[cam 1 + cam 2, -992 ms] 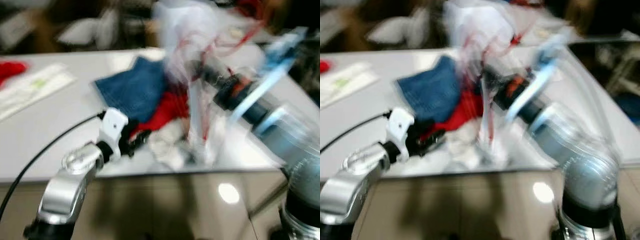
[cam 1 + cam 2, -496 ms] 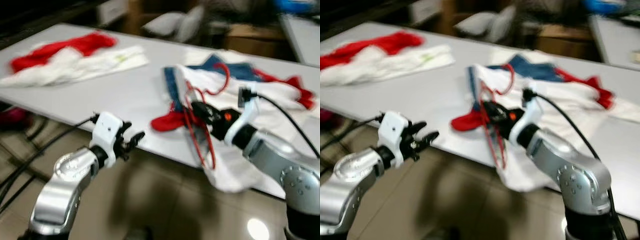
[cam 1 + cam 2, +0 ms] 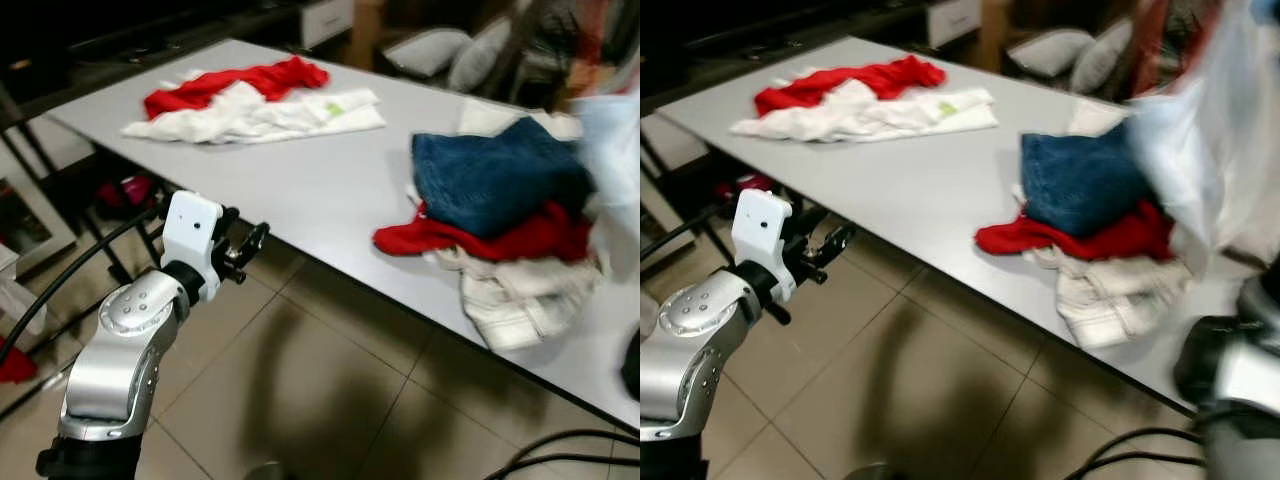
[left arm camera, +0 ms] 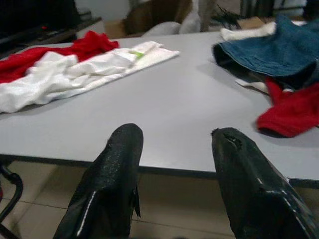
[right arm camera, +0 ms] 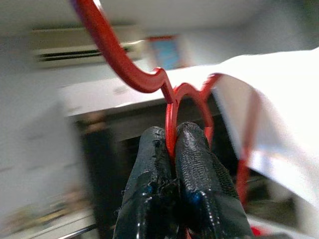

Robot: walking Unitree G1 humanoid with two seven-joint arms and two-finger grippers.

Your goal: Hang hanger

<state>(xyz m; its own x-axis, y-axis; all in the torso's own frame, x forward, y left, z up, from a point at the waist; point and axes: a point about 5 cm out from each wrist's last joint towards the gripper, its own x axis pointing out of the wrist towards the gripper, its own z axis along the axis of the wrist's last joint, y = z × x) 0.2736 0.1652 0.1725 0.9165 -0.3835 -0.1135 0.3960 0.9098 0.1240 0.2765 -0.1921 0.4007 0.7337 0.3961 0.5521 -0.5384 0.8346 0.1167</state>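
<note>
In the right wrist view my right gripper (image 5: 172,133) is shut on the thin wire of a red hanger (image 5: 125,62). A white garment (image 5: 279,124) hangs on that hanger. The same garment (image 3: 1200,130) is a raised blur at the right of the head view, over the clothes pile. My right arm (image 3: 1240,375) sits at the lower right corner. My left gripper (image 3: 252,243) hovers open just off the front edge of the grey table (image 3: 300,190), its fingers (image 4: 122,149) spread with nothing between them.
A pile of blue, red and white clothes (image 3: 500,210) lies at the table's right. Red and white garments (image 3: 240,100) lie at its far left. Cushions (image 3: 450,50) sit behind the table, a black cable (image 3: 80,280) trails from my left arm, and tiled floor (image 3: 330,390) lies below.
The camera has swung left and back. My right arm has lifted the hanger and white garment off the pile, up toward the right edge. The left gripper stays open.
</note>
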